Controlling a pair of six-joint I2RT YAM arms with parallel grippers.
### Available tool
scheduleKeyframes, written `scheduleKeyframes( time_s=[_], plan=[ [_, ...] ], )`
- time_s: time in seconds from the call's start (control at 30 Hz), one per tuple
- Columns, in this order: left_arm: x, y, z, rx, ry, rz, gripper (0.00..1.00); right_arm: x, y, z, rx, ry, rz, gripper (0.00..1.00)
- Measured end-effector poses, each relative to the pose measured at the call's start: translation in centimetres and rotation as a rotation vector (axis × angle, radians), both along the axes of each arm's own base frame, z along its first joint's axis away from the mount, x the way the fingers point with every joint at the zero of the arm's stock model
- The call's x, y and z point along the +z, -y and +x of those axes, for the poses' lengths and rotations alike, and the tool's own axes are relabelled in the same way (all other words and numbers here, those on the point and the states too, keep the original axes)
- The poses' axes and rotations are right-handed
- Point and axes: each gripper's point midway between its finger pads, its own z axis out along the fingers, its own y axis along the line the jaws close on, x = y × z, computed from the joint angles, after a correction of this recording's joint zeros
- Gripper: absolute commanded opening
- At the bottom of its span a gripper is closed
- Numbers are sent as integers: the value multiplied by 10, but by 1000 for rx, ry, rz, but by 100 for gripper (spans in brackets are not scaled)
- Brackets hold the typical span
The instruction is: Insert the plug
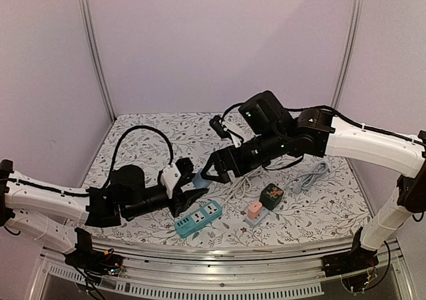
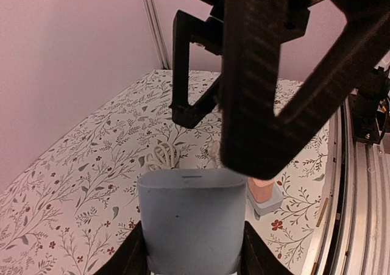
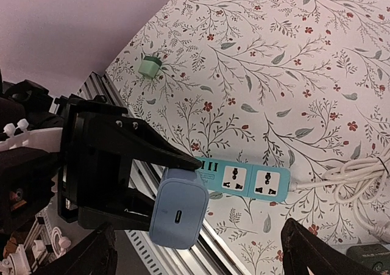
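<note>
A pale blue plug (image 2: 192, 220), a blocky charger, is held above the table with my left gripper (image 2: 194, 250) shut on its two sides. In the top view the plug (image 1: 200, 178) hangs just above the teal power strip (image 1: 198, 219), which lies flat near the front edge. The right wrist view shows the plug's end face (image 3: 180, 217), with the left fingers (image 3: 140, 144) clamping it, and the strip's sockets (image 3: 250, 180) beyond. My right gripper (image 3: 201, 253) is open. Its fingers (image 2: 268, 92) stand wide on either side of the plug without touching it.
A pink adapter on a grey base (image 1: 256, 212) and a dark green cube (image 1: 271, 195) sit right of the strip. The strip's white cord (image 3: 359, 177) lies coiled beside it. A grey cable bundle (image 1: 313, 177) lies farther right. A small green block (image 3: 149, 66) rests near the front rail.
</note>
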Motion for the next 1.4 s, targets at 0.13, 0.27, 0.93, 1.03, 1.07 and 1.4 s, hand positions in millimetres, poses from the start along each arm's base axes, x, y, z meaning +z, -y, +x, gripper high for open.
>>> scheduleKeyframes(
  time_s=[0.13, 0.27, 0.93, 1.03, 1.07, 1.4],
  plan=[
    [5, 7, -8, -71, 49, -4, 0, -7, -1, -2, 10, -32, -34, 87],
    [4, 11, -14, -115, 94, 10, 0, -11, -5, -5, 28, -71, -42, 77],
    [-21, 21, -1, -91, 138, 127, 0, -43, -9, -17, 31, -215, -113, 50],
    [-22, 23, 1, -82, 140, 125, 0, -44, -7, -16, 22, -221, -118, 49],
    [-21, 23, 2, -80, 141, 125, 0, -44, -7, -15, 21, -222, -118, 48],
    [-20, 23, 5, -56, 150, 127, 0, -46, -5, -11, -1, -210, -126, 39]
  ],
)
